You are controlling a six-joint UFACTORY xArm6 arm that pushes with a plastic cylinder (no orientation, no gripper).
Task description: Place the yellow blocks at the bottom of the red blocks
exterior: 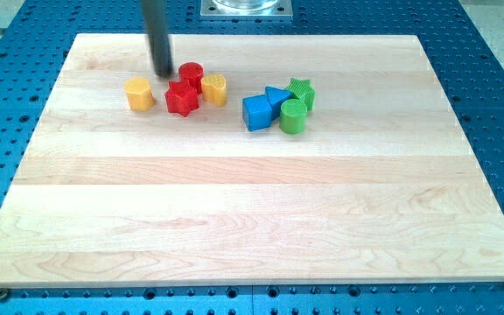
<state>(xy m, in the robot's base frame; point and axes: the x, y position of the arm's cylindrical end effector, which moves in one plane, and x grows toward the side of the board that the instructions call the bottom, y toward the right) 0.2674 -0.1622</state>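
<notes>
My tip stands near the view's top left of the board, just left of the red cylinder and above the gap between the yellow hexagonal block and the red star block. The red star lies just below the red cylinder. A yellow heart block sits right of the red star, touching or nearly touching both red blocks. The yellow hexagonal block lies apart, left of the red star.
A cluster lies right of the red blocks: a blue cube, a blue triangle, a green star and a green cylinder. The wooden board rests on a blue perforated table.
</notes>
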